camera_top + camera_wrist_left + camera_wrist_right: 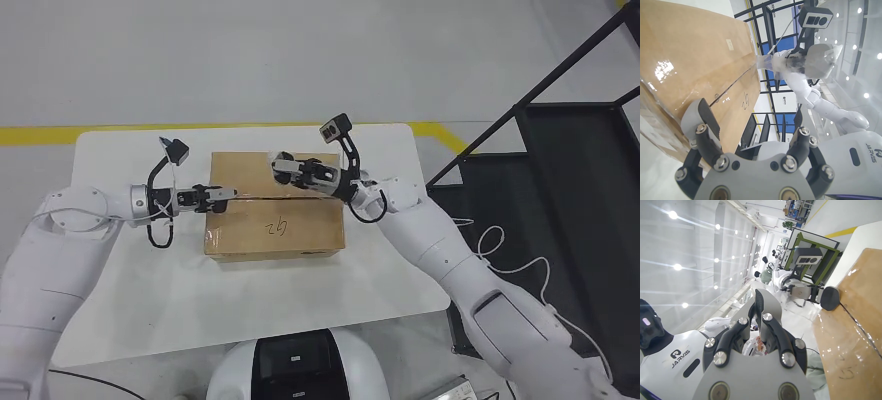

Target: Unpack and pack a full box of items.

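**Two grippers working the seal on a packed box**

Two arms are meeting at the closed cardboard box point(275, 215), which is sitting mid-way across the white table point(140, 300). The right gripper point(280, 169) is hovering over the box's top, fingers pinched shut on a strip of clear tape point(768, 61) that is lifting off one end of the box's centre seam point(730, 85). The left gripper point(220, 194) is standing wide open at the box's opposite end, gripping nothing, with one pad point(708, 115) resting against the cardboard beside the seam. It is seemingly bracing the box so the peel is not dragging it. The flaps are lying flat, so unpacking is barely beginning.
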`<state>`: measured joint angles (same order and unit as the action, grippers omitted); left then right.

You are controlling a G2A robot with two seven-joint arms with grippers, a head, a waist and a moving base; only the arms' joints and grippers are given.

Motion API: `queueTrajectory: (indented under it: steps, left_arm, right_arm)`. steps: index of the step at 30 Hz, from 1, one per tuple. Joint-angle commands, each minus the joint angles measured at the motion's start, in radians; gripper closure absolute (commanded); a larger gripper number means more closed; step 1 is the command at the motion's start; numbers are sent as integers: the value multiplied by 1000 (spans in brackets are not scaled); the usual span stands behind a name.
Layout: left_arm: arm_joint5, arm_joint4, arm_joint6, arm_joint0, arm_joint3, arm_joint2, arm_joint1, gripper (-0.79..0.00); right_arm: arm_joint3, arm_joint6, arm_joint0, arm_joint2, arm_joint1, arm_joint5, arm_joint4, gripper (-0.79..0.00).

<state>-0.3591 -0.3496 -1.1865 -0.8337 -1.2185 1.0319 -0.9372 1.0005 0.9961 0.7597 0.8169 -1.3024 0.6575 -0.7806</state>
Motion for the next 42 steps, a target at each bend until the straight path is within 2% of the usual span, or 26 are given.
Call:
queueTrajectory:
  steps: [1, 11, 24, 36, 42]
  left_arm:
    - [0, -1, -1, -2, -2, 3, 0, -785]
    - [-5, 0, -10, -9, -3, 18, 1, -785]
    - [-9, 1, -31, -27, -10, 51, 8, -785]
    - [-7, 1, -43, -38, -15, 71, 12, -785]
    - [-6, 2, -48, -39, -16, 79, 14, -785]
  right_arm:
    - [-13, -15, -5, -9, -7, 4, 24, 0]
    - [-77, -86, -24, -68, -48, 11, 142, 0]
    - [-164, -188, -53, -112, -109, 35, 192, 0]
    - [-231, -116, -69, -105, -145, 27, 120, 0]
    - [-281, -102, -82, -119, -164, 21, 155, 0]
